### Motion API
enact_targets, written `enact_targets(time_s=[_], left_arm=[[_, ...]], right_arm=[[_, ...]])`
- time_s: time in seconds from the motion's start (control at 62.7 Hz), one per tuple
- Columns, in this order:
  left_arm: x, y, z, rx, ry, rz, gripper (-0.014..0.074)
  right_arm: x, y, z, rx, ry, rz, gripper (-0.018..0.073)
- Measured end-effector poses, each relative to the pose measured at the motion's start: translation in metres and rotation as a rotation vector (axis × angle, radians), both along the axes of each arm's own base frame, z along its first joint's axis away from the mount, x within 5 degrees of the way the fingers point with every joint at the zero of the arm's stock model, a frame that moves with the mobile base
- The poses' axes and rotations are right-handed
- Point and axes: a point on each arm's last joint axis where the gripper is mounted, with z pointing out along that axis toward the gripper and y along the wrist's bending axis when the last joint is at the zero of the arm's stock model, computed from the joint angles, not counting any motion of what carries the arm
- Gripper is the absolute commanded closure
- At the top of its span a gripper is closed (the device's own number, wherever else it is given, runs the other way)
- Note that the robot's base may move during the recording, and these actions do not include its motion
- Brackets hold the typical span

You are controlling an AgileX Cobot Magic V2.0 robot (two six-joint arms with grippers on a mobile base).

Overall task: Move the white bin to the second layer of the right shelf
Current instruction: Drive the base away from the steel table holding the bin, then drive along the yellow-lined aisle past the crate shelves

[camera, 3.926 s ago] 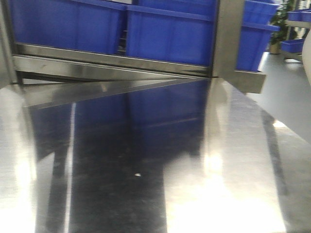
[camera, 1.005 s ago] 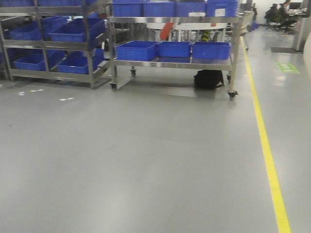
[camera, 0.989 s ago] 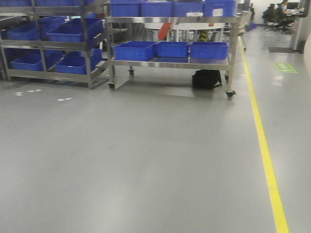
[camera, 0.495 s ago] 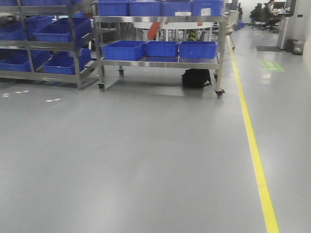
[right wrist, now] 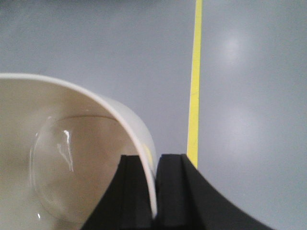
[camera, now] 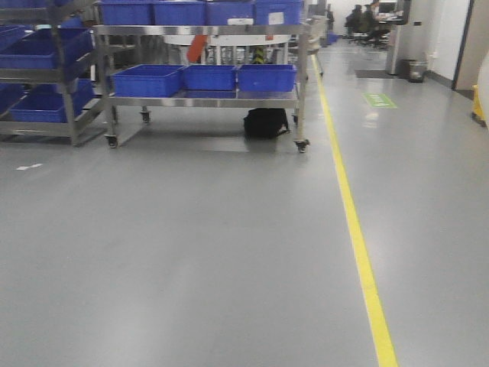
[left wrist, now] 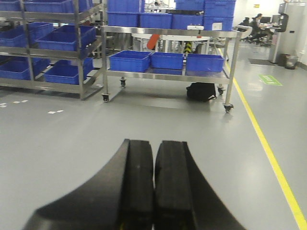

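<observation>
The white bin (right wrist: 72, 158) hangs over the grey floor in the right wrist view. It is glossy and cream inside, with its mouth facing the camera. My right gripper (right wrist: 154, 160) is shut on its thin rim, one finger inside the wall and one outside. In the left wrist view my left gripper (left wrist: 153, 146) is shut with nothing between its fingers (left wrist: 139, 167) and points at the racks ahead. The front view shows neither gripper and only a sliver of the bin at its right edge. The right shelf second layer is out of view.
A wheeled steel rack (camera: 202, 101) with blue crates (camera: 147, 79) stands ahead, a black bag (camera: 266, 122) under it. Another rack of blue crates (camera: 38, 128) stands at the far left. A yellow floor line (camera: 355, 229) runs away on the right. People sit at desks (camera: 367, 15) far back.
Since the steel table filled the front view, the view has swung round to open floor. Over the last second the racks and yellow line slid left in that view.
</observation>
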Motion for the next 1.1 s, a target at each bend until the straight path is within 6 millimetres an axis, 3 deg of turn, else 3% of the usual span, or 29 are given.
enact_targets(time_s=[1.101], left_arm=[[0.0, 0.0, 0.0, 0.0, 0.0, 0.0, 0.0512]], right_arm=[[0.0, 0.0, 0.0, 0.0, 0.0, 0.0, 0.051]])
